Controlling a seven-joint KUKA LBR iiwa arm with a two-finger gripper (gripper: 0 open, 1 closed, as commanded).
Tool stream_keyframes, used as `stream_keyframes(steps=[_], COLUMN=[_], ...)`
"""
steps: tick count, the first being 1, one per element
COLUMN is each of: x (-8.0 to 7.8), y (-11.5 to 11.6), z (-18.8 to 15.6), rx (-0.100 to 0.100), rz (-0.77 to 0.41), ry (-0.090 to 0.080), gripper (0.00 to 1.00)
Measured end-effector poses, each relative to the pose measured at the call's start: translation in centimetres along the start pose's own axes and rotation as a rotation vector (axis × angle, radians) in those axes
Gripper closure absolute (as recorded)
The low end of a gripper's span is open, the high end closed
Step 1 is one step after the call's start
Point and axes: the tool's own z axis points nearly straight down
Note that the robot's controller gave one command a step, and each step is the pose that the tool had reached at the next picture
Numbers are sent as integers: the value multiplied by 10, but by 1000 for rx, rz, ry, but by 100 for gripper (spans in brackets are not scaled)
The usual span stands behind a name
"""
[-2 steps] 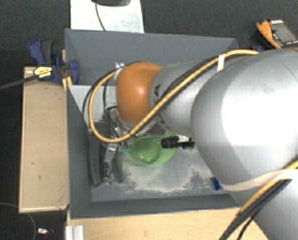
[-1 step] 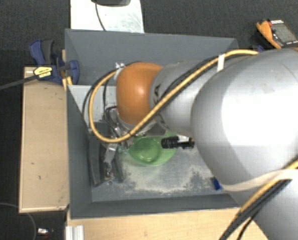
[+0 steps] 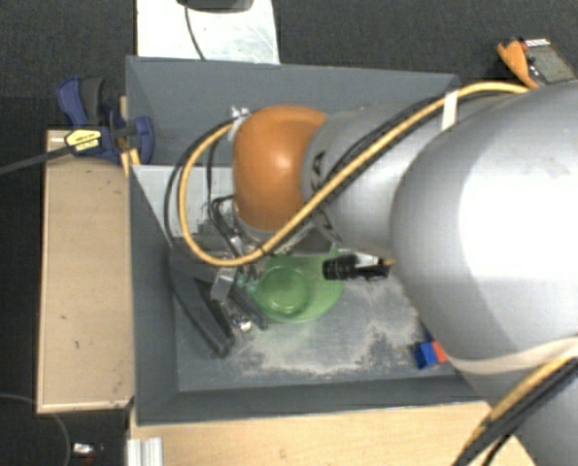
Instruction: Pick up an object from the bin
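Note:
My gripper [image 3: 222,299] is low in the bin's left half, under the arm's orange cover, close to the left wall. Right beside it, on its right, lies a round green bowl-like thing [image 3: 290,291], its left rim touching or tucked under the gripper's metal parts. A short black pen-like thing [image 3: 353,268] rests at the green thing's upper right edge. Whether anything sits in the gripper is hidden.
A small blue block [image 3: 425,354] lies near the bin's front right, partly under the arm. The arm covers the bin's right and back. Pale dusty floor shows along the front wall between the green thing and the blue block.

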Motion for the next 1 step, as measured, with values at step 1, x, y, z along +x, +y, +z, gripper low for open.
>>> stream_keyframes(steps=[1], x=[-2], y=[1], z=[-38], rx=[-6], rz=[0], ry=[-6], gripper=[100])
